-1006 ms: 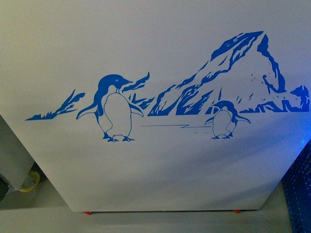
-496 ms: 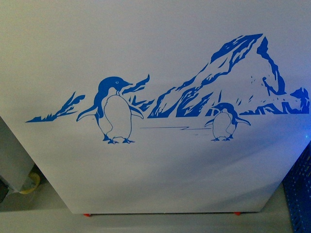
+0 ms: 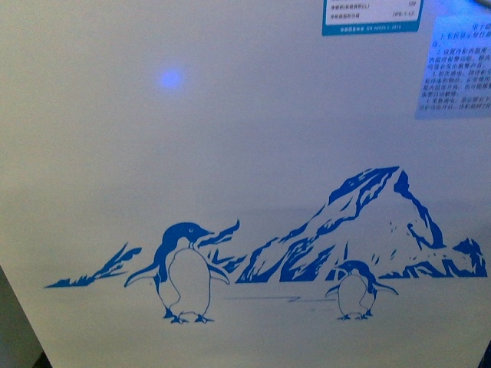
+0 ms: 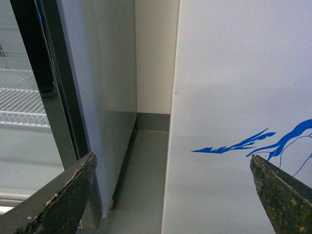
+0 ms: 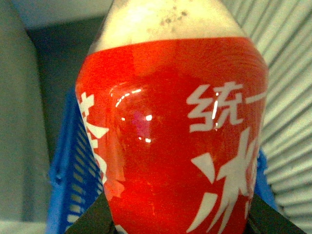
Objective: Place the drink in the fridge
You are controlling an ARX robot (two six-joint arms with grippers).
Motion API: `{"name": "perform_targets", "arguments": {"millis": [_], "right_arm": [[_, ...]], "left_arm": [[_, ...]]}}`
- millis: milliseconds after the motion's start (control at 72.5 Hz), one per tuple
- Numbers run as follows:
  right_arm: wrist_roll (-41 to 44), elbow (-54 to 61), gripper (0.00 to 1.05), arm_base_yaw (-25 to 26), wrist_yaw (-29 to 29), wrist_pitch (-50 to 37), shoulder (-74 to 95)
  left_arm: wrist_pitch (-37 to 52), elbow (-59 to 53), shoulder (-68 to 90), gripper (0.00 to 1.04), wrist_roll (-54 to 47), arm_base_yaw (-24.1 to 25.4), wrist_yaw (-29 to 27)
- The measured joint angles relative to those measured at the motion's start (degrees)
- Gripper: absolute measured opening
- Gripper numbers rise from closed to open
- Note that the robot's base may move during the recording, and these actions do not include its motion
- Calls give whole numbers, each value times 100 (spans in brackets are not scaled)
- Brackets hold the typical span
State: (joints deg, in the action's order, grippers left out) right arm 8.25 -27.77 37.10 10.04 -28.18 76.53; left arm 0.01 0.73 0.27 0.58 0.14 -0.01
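1. The right pincer [image 5: 178, 222] is clamped on the drink [image 5: 170, 136] at its red label; hold that squeeze firm.
2. The left pincer [image 4: 171, 163] hangs apart, empty, near the fridge [image 3: 230, 153] front's corner.
3. Raise the drink above the fridge front; its lid is out of view.

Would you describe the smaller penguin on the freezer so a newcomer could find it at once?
Start at the white freezer that fills the front view and find its blue mountain decal. At the mountain's foot stands the smaller penguin; unlike the larger penguin further left, it is shorter and overlaps the mountain's base.
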Motion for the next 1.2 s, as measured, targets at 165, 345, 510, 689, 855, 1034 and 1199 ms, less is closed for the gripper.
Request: {"name": "perform_targets", "arguments": {"millis": [165, 345, 510, 689, 855, 1034, 1199], "right_arm": [[-289, -50, 38, -116, 299, 732, -2590], [-579, -116, 38, -490, 369, 1121, -4240], [-898, -68, 38, -1178, 136, 1331, -5158], [-981, 70, 38, -2090, -767, 1392, -5464], [-619, 208, 38, -3399, -1961, 1272, -5530], [-258, 271, 38, -4411, -2549, 1154, -5558], [11, 337, 38, -4898, -3075, 1040, -5574]], "left_arm": [[0, 0, 0, 97, 0, 0, 0], [0, 0, 0, 97, 0, 0, 0], [0, 0, 0, 97, 0, 0, -2], [0, 0, 0, 97, 0, 0, 0], [0, 0, 0, 97, 0, 0, 0], [0, 0, 0, 97, 0, 0, 0], [0, 0, 0, 97, 0, 0, 0]]}}
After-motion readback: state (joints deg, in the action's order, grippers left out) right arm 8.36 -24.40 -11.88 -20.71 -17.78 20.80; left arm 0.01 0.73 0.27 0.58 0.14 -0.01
